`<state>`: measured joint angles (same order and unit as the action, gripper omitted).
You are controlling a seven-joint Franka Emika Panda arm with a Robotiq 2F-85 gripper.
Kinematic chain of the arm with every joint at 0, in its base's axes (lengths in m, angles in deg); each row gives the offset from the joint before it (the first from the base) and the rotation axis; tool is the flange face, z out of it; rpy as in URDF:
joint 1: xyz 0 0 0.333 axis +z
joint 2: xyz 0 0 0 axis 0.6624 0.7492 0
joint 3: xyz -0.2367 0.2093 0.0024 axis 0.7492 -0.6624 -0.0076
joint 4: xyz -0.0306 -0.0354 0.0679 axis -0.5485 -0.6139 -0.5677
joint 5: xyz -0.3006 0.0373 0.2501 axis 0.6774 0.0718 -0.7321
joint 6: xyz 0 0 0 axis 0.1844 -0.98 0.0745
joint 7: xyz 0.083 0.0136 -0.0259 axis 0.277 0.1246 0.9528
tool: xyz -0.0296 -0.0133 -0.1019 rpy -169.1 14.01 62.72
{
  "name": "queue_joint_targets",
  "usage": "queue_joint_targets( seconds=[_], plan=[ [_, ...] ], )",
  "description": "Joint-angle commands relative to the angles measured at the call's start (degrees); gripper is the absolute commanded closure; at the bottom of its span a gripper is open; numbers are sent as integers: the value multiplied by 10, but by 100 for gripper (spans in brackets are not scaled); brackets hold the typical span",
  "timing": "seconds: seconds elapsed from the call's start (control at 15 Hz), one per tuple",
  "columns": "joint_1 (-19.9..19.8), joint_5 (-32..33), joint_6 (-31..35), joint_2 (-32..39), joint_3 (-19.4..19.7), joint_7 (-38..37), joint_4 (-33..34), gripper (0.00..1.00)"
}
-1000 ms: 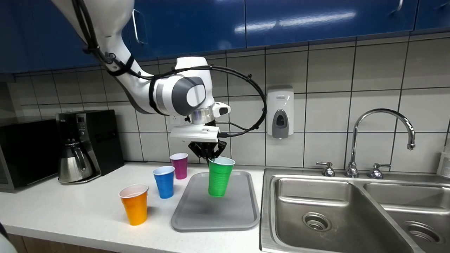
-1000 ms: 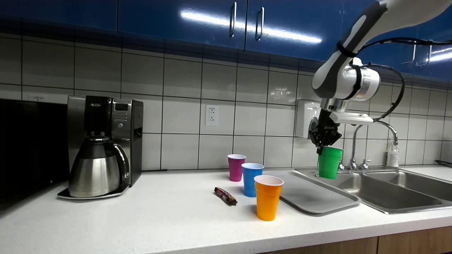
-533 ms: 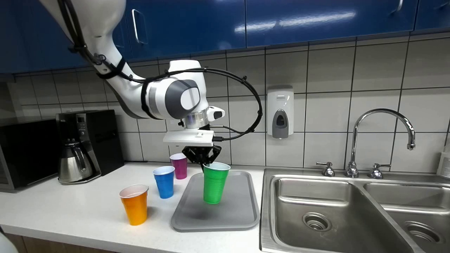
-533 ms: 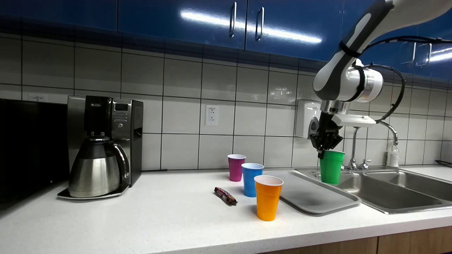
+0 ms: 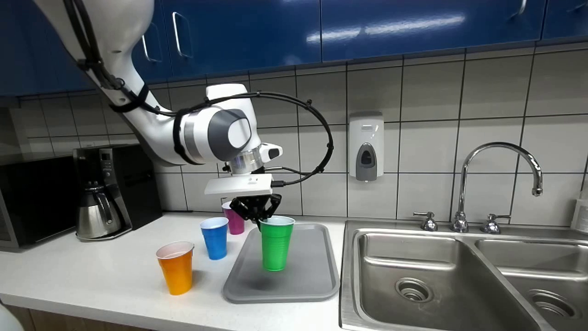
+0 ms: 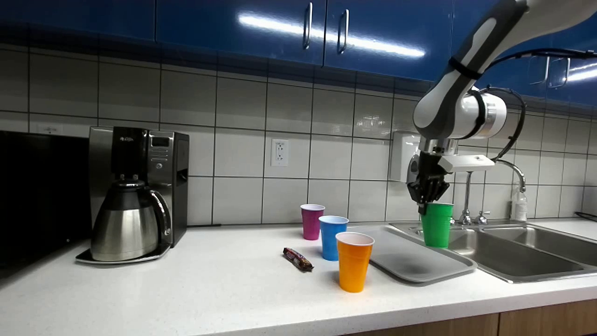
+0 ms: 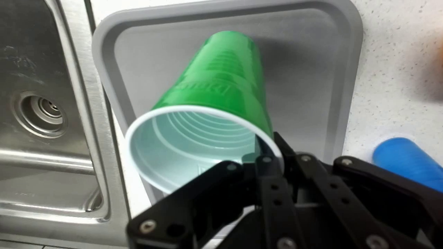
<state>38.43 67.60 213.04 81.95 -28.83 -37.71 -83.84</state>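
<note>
Lower than a second ago, the green cup (image 5: 277, 243) has come down together with the gripper (image 7: 271, 147), shifting leftward in an exterior view and standing more nearly upright. As the wrist view shows, the gripper is clamped on the cup's wall at the rim, its fingers (image 7: 268, 167) set one inside and one outside. The cup hangs mouth up over the tray (image 5: 312, 271), its base a little above the surface. The tray lies on the bench (image 6: 210, 289), just beside the sink (image 5: 350, 276) with its curved tap (image 5: 462, 193). On the tray's other side stand the blue cup (image 5: 214, 239), the purple cup (image 6: 312, 224) and the orange cup (image 6: 353, 266), upright on the bench. A wrapped bar (image 6: 298, 259) lies near the blue cup. Farther along is the coffee maker (image 6: 161, 172), its pot (image 6: 126, 238) in place. A soap dispenser (image 5: 366, 133) hangs on the tiled wall (image 5: 432, 147) below the cabinets (image 5: 413, 37).
</note>
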Motion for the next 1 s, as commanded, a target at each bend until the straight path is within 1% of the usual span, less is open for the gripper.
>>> queue_joint_targets(
  seconds=[0.0,0.47,0.93],
  plan=[
    [-10,51,36,-15,-15,-43,-29,99],
    [-24,125,107,-21,-18,-99,-68,99],
    [-41,144,126,-32,-13,-103,-87,99]
  ],
)
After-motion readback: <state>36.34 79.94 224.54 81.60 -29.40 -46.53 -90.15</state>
